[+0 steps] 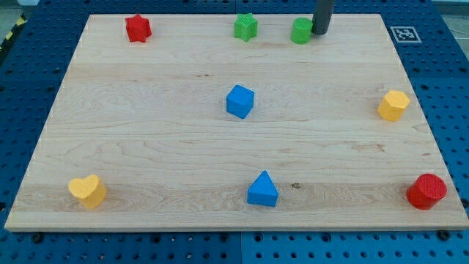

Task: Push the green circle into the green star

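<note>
The green circle (pixel 301 31) sits near the view's top edge of the wooden board, right of centre. The green star (pixel 245 27) lies to its left with a gap of about one block's width between them. My tip (pixel 319 31) is at the circle's right side, touching or almost touching it. The dark rod rises out of the view's top.
A red star (pixel 138 28) is at the top left. A blue cube (pixel 239 101) is at the centre and a blue triangle (pixel 262 190) is below it. A yellow hexagon (pixel 393 105) is at right, a red circle (pixel 426 191) at bottom right, a yellow heart (pixel 88 191) at bottom left.
</note>
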### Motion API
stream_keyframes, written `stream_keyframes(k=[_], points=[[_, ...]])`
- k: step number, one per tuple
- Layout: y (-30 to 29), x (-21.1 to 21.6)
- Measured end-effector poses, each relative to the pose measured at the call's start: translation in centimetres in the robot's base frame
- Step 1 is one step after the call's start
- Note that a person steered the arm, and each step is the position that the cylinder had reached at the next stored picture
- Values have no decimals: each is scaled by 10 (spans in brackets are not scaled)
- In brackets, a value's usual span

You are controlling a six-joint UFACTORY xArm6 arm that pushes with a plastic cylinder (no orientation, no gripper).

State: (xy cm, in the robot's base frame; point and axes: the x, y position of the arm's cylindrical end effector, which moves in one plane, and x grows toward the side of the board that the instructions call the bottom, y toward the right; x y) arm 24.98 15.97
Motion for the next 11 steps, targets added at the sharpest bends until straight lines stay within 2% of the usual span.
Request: stream_keyframes(k=[1,4,7,11], points=[[-1,6],[-12,-21],[-3,10],[-16,-1]])
